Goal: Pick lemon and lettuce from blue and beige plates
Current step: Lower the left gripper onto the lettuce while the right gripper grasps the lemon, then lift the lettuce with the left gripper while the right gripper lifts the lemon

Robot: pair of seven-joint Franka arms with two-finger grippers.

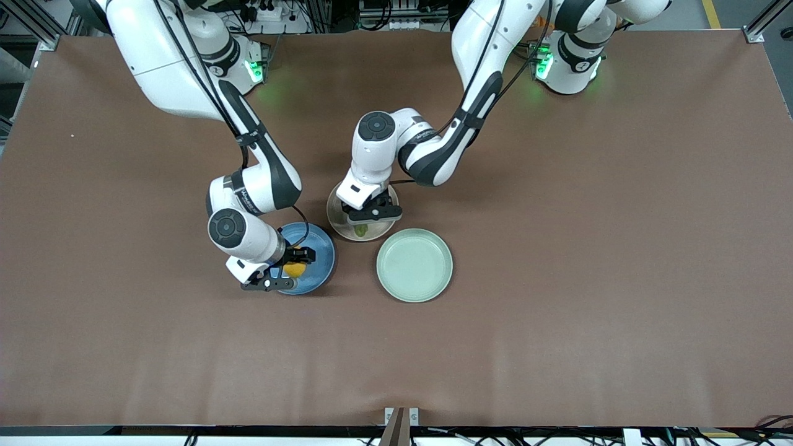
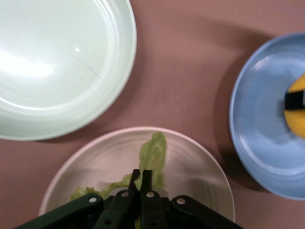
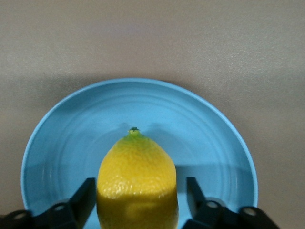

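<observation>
The lemon (image 3: 137,179) lies on the blue plate (image 3: 62,129), with its small green tip pointing away from the right gripper (image 1: 291,267). This gripper is low over the plate, and its fingers (image 3: 81,198) stand apart, one on each side of the lemon, very close to the skin; I cannot tell if they already touch it. The right arm comes down from its base at the top of the front view, bends at the elbow and turns its wrist down onto the blue plate.

The lettuce (image 2: 153,153) is held above the beige plate (image 2: 205,164), which is just beside the blue plate and a little farther from the front camera. The left gripper (image 2: 140,177) is above this plate, and its fingers (image 2: 147,183) are pressed together on the lettuce leaf. The left arm reaches from its base across the counter (image 1: 588,248) and folds down over the beige plate, so it hides a large part of it in the front view.

A pale green plate (image 1: 414,265) sits near the beige plate, nearer to the front camera, toward the left arm's end of the counter. The three plates are apart from each other.
</observation>
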